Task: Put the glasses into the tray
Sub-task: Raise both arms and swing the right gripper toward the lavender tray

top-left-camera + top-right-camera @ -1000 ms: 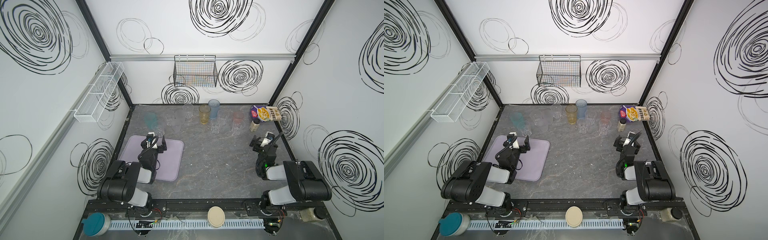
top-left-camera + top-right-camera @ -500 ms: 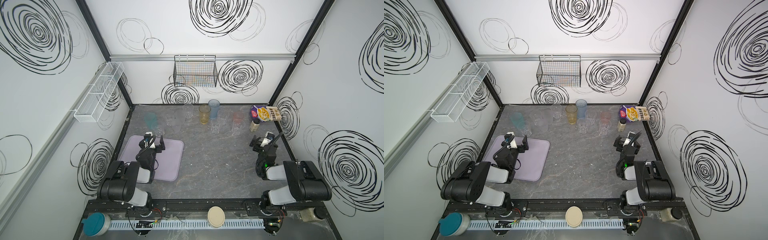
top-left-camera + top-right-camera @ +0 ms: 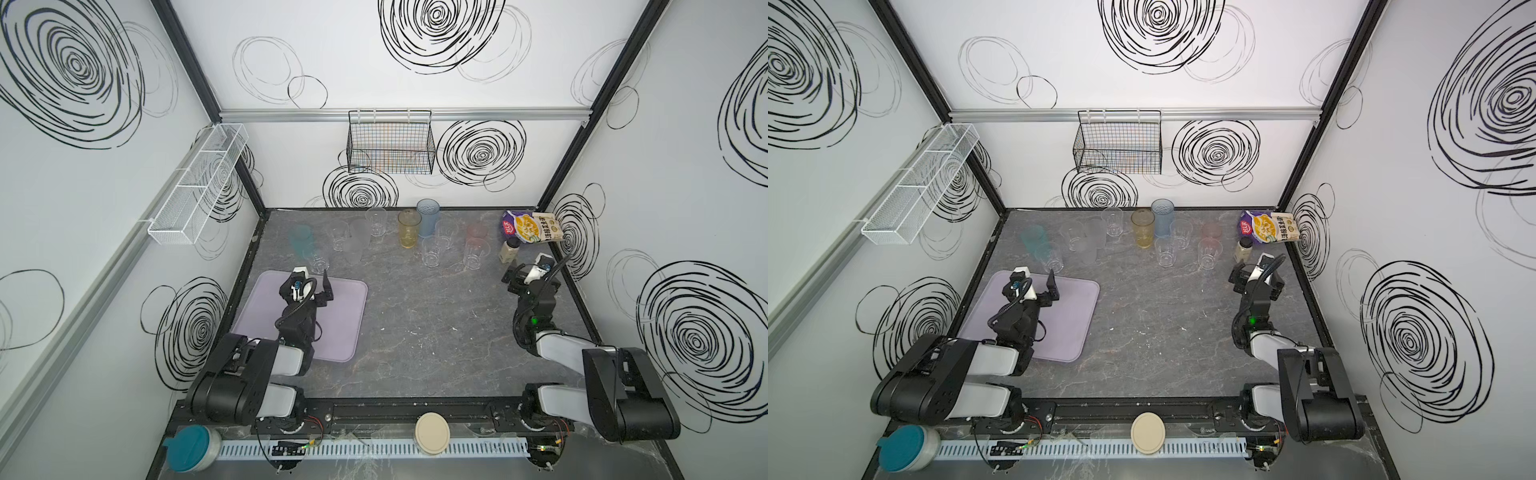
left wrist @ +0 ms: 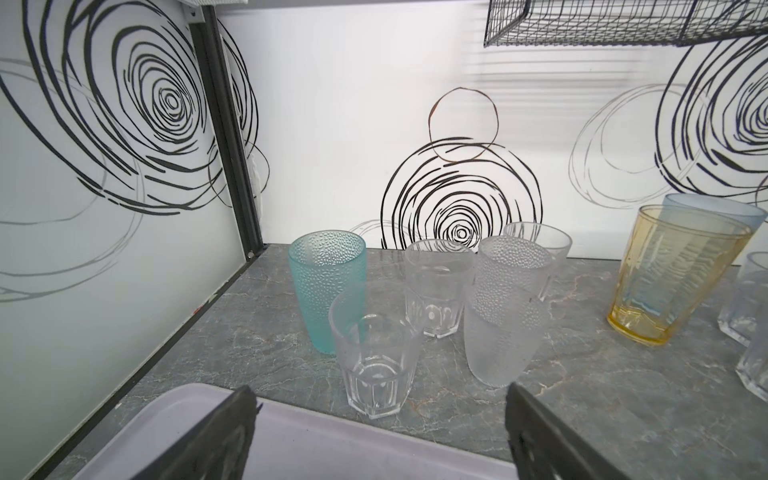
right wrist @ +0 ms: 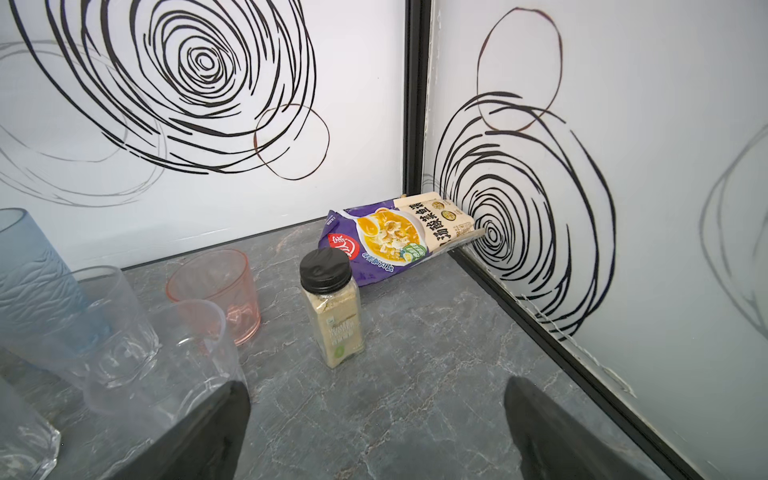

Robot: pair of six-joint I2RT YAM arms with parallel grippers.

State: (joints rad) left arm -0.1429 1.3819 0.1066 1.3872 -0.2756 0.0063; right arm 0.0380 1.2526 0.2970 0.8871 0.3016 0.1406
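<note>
The left end effector (image 4: 380, 409) hovers over the far edge of the tray (image 3: 345, 316), jaws spread wide and empty. The tray lies flat on the bench (image 3: 436, 324) at the left side. The glasses (image 3: 408, 235) all stand upright on the bench in a loose row along the back, outside the tray. A clear tumbler (image 4: 376, 353) stands just beyond the tray rim, directly ahead of the left jaws and apparently not touching the rim. A teal tumbler (image 4: 326, 286) stands just behind it. The right end effector (image 5: 376, 399) is likewise fully open and empty, facing a dark-capped bottle (image 5: 332, 307) near a food packet (image 5: 399, 237) in the right rear corner.
</note>
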